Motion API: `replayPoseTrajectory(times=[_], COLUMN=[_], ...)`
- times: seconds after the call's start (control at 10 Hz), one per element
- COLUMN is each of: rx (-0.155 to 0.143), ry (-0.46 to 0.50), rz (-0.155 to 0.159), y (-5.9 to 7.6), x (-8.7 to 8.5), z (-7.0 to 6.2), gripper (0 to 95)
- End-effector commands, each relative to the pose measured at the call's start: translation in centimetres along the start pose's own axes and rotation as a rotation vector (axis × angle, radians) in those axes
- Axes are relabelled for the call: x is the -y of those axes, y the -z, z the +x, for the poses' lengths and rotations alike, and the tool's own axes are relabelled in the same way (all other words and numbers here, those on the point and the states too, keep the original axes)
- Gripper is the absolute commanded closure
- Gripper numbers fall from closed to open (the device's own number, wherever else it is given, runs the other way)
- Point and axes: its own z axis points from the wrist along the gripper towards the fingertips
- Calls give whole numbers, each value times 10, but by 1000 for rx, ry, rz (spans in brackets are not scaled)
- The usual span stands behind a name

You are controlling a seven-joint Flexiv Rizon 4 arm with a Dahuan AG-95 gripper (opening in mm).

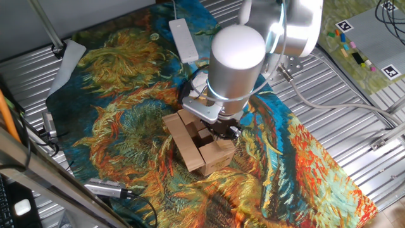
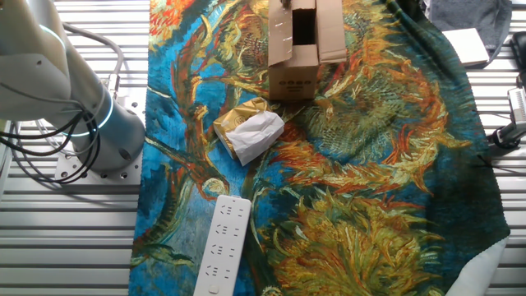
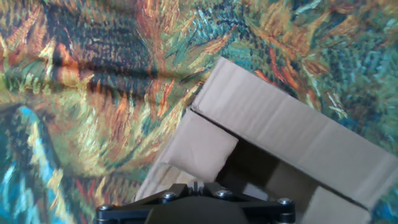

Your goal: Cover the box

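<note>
I'm hovering my claw point(image 1: 223, 128) right over the box point(image 1: 199, 144), which is sitting w/ flaps up on the patterned cloth point(image 1: 126, 126) covering the tabletop, and the claw is closed. Risk as I'm judging it: pushing a flap point(image 3: 292, 130) sideways instead of down is prob going to slide or tip the light box. The flap could also be springing back up w/o staying shut.

Box point(image 2: 293, 49): matt brown corrugated cardboard, smooth faces. Cloth point(image 2: 370, 164): woven, painterly print, slightly wrinkled. Table point(image 2: 74, 238): ribbed bare metal, dull sheen. Arm point(image 1: 237, 60): glossy silver shell. Power strip point(image 2: 222, 244): smooth white plastic. Crumpled paper point(image 2: 256, 131): white, matt.
</note>
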Motion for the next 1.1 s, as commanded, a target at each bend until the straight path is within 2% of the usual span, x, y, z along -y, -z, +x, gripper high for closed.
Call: replayPoseTrajectory(times=[0.1, 0.3, 0.8, 1.1], rx=[-2, 6, 16, 49], ry=[-1, -11, -25, -14], rz=[1, 7, 10, 16], y=[1, -12, -17, -25], x=[0, 1, -2, -9], z=[1, 0, -3, -14], gripper=[950, 950, 950, 950])
